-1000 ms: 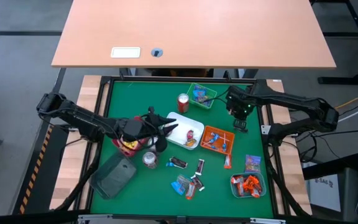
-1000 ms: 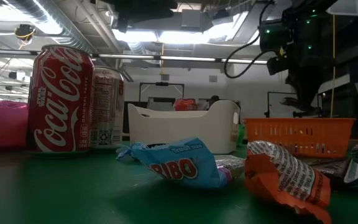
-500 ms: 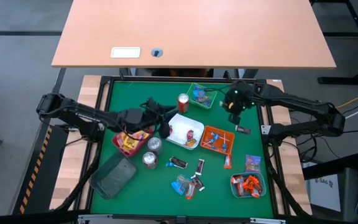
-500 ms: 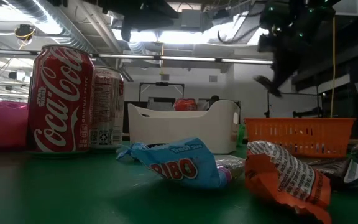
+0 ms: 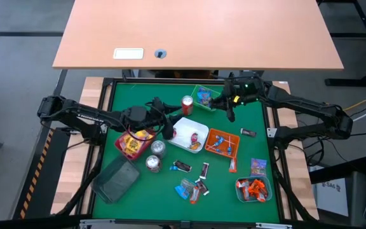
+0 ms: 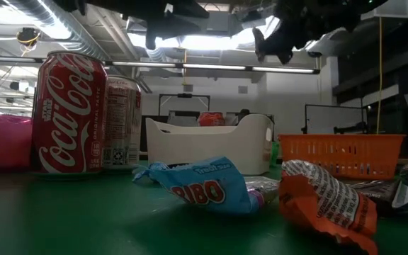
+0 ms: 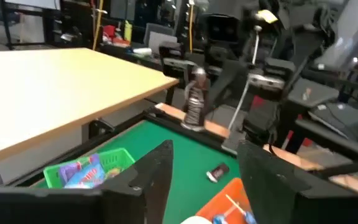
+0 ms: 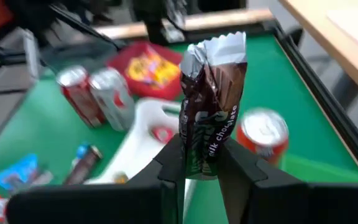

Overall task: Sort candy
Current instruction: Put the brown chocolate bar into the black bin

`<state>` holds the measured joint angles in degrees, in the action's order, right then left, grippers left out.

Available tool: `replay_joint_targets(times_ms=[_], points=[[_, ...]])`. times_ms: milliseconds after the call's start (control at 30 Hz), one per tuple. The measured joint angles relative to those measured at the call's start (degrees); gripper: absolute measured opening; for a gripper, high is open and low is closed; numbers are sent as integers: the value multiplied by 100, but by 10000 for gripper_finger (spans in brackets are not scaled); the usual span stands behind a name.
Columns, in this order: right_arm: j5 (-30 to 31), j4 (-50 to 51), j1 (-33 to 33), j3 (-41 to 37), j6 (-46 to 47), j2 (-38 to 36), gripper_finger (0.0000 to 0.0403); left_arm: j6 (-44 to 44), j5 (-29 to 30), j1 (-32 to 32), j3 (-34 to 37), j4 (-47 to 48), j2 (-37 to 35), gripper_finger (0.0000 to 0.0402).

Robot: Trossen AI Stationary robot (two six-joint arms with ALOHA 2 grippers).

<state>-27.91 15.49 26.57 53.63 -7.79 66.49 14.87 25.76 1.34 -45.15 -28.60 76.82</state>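
Green mat framed in black, wooden desk beyond it, workshop room behind in the low view. Right gripper is up above the mat between the green tray and the orange tray, fingers clamped on a dark chocolate bar with a silver crimped end, bar held upright. Left gripper hovers over the white tray's rim, near the red can, fingers spread apart, nothing between them. White tray holds small red pieces. Green tray has purple-blue packets. Orange tray has blue-stick lollipops. Red tray at left holds yellow packets, one red can and one silver can just beside it, a dark grey tray nearer the front edge. One dark bar lies loose just right of the orange tray. More loose candy mid-mat: dark bars, blue packet, orange wrapper. Another purple-blue packet on the right, and a clear tub of orange packets at the front right corner. Low view: blue Haribo packet and orange wrapper lie in front of the Coke can
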Motion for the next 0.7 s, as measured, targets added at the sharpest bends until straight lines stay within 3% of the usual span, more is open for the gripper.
replay_joint_targets(times_ms=[300,533,700], points=[[87,-967,-706,0,1,362,67,-36,-1,-277,-2,-1256,312,186],[722,-1454,-1160,0,-2,697,67,-33,-519,-293,-2,-1814,723,186],[794,-1619,-1371,0,-1,891,67,-35,-645,-267,-2,-1943,841,186]])
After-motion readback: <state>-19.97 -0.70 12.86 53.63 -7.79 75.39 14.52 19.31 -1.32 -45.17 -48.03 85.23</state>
